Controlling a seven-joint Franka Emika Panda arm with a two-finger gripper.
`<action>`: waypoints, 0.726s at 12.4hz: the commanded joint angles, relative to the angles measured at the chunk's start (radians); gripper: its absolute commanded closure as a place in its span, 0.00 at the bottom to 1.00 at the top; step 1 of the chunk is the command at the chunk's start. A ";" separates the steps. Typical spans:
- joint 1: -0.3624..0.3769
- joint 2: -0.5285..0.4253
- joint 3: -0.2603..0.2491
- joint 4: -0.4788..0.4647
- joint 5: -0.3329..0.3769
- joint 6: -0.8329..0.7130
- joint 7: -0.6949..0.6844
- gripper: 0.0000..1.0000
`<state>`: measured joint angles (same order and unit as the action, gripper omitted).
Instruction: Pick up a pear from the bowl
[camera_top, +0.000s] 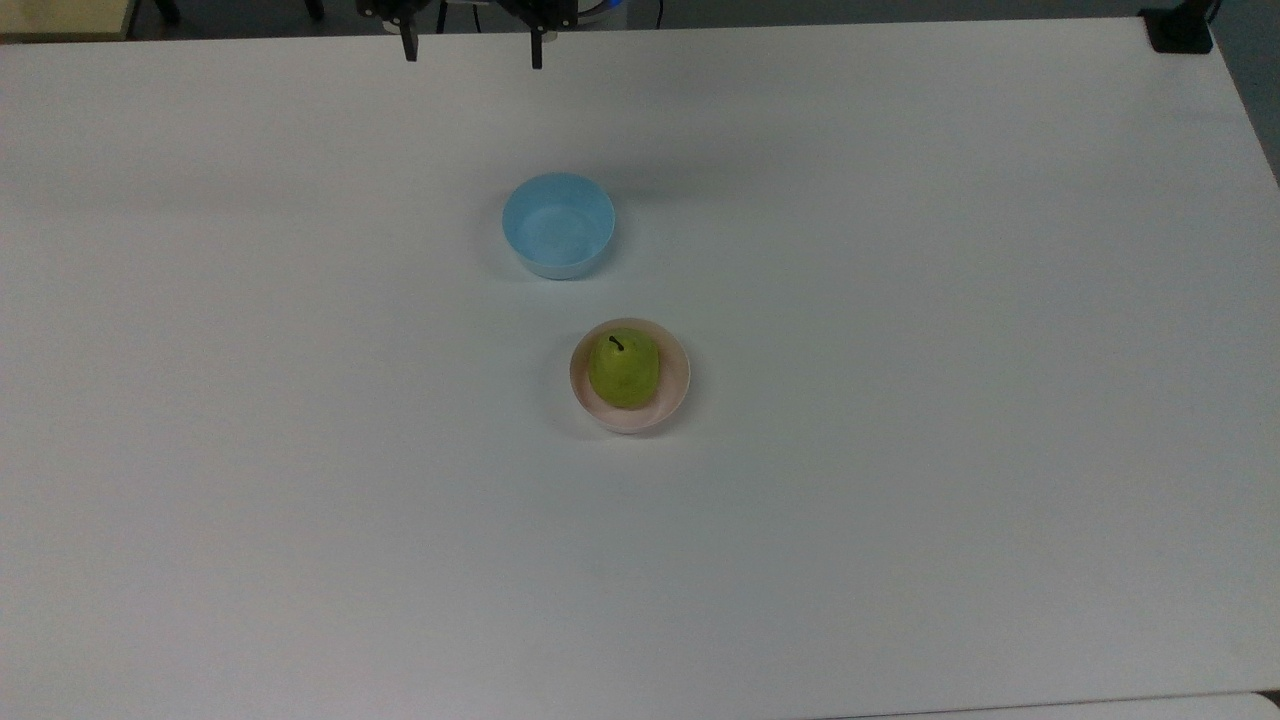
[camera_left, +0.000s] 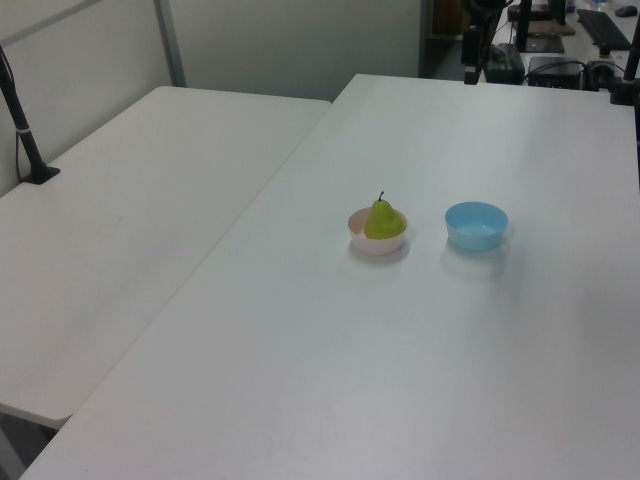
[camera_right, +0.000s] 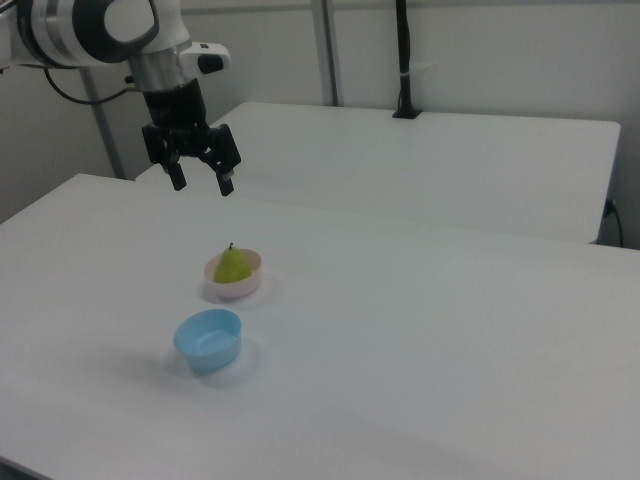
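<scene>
Yellow-green and upright, the pear (camera_right: 232, 266) sat inside the pale pink bowl (camera_right: 247, 283), its dark stem pointing up, well below the pincer (camera_right: 201, 183) and a little toward the right view's right of it. The pincer hung high over the white table (camera_right: 450, 330) with its two black fingers (camera_right: 227, 182) spread apart and nothing between them. Going left to right across the right view, the arm and pincer came first, then the light blue bowl (camera_right: 209, 340), empty and nearer the camera than the pincer, then the pink bowl with the fruit just beyond it. In the top view the pincer (camera_top: 472, 48) sat at the far edge, with the blue bowl between it and the pear. By my judgement the reach had not begun: the next move called for travelling over the pear, descending with fingers straddling its body, and closing below the widest part without nudging the bowl's rim.
</scene>
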<state>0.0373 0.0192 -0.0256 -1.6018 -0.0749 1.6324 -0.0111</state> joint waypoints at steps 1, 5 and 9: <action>-0.014 -0.019 -0.002 -0.033 0.024 0.030 -0.023 0.00; -0.013 -0.015 0.000 -0.032 0.024 0.032 -0.023 0.00; -0.008 0.007 0.000 -0.027 0.026 0.043 -0.030 0.00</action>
<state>0.0305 0.0203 -0.0257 -1.6109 -0.0734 1.6365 -0.0112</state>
